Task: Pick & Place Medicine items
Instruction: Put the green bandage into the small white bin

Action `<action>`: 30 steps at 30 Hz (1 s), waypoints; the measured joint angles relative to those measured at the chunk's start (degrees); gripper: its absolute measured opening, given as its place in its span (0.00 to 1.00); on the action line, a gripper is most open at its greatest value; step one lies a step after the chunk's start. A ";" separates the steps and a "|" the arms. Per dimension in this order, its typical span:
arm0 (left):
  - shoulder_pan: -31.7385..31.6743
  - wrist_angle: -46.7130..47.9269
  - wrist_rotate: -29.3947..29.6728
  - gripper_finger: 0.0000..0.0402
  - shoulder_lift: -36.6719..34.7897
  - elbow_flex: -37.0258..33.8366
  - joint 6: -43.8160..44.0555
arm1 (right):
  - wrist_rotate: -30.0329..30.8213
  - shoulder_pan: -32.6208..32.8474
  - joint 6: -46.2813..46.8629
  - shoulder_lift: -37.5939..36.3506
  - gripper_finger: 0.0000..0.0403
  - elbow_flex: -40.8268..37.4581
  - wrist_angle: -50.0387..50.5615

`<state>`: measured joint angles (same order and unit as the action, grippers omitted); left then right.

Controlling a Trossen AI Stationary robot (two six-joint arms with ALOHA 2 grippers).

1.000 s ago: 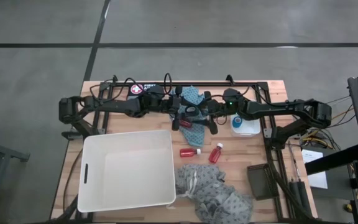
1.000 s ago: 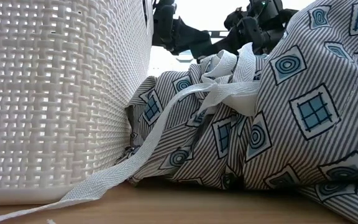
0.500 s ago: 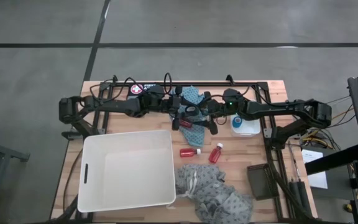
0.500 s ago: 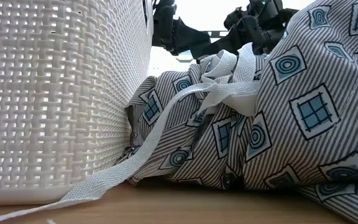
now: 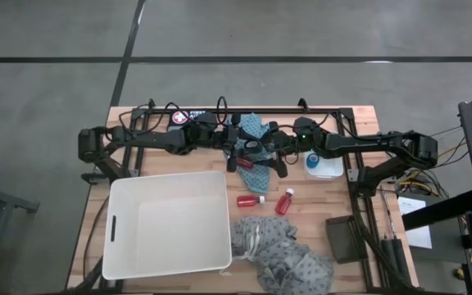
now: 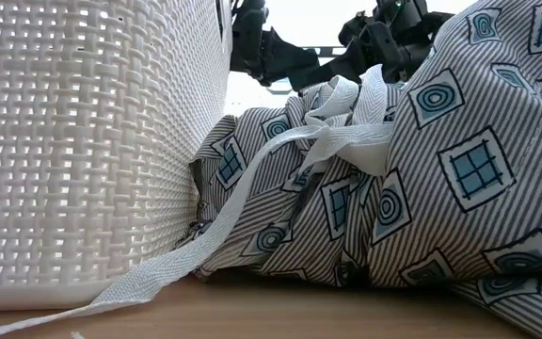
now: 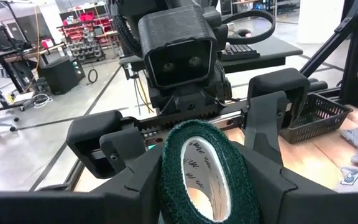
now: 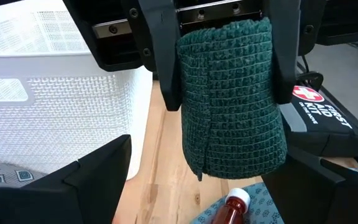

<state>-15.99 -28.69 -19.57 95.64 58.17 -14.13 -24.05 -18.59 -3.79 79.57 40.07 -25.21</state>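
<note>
The teal-green roll (image 7: 207, 171) sits in my shut left gripper (image 5: 240, 153), over the far middle of the table. My right gripper (image 8: 210, 183) faces it from the table's right, open, one finger on either side of the roll (image 8: 232, 93) without touching. One red bottle (image 5: 244, 163) lies on a patterned cloth below the grippers. Two more red bottles (image 5: 250, 200) (image 5: 284, 201) lie on the bare wood. The blue round piece (image 5: 312, 159) rests on a white pack. My left gripper pinches the teal-green roll by its wrapped outer wall (image 8: 188, 74), one finger (image 8: 163, 56) on each side. The fingers come level from the table's left. The roll is lifted clear of the table, its open core (image 7: 201, 177) facing back toward the left wrist.
A white woven basket (image 5: 169, 223) stands at the near left. Blue-grey patterned cloths lie heaped at the near middle (image 5: 281, 254) and under the grippers (image 5: 254, 127). A dark first-aid pouch (image 5: 183, 117) lies at the far edge, a dark tray (image 5: 340, 238) at the near right.
</note>
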 joint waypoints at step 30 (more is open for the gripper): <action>0.04 -3.72 0.02 0.41 -0.96 -0.06 -0.66 | 5.95 -0.01 -2.42 -0.02 0.82 1.01 -2.82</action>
<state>-15.94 -32.41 -19.55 94.67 58.12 -14.79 -18.11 -18.60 -6.21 79.55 41.08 -28.03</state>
